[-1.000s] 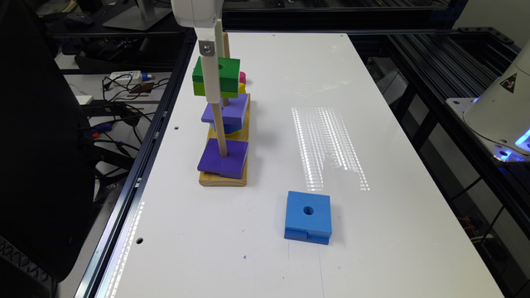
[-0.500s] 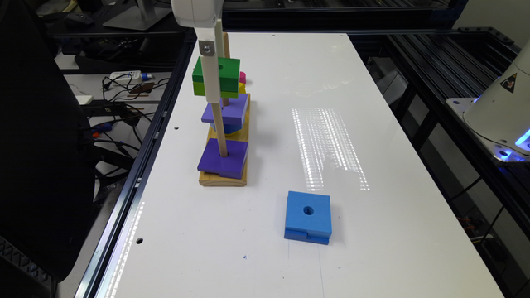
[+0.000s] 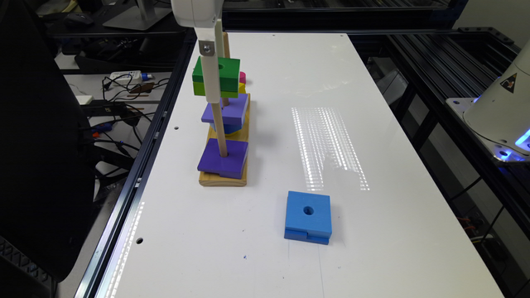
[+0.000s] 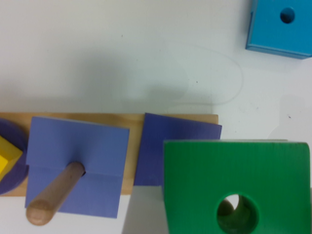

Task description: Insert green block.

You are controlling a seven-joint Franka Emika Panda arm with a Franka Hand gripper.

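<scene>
Hanging above the wooden base (image 3: 223, 179), the green block (image 3: 227, 74) is carried by the end effector (image 3: 212, 89), grip state can't be told; purple blocks (image 3: 223, 159) are threaded on pegs.

The claw (image 3: 212, 89) hangs over the wooden base (image 3: 223, 179) at the exterior view's left, holding the green block (image 3: 216, 77) up in the air, above a purple block (image 3: 225, 109). Another purple block (image 3: 222, 158) sits low on the nearest peg (image 3: 219, 131). The blue block (image 3: 308, 217) lies apart on the white tabletop (image 3: 372, 231), nearer the camera.
</scene>
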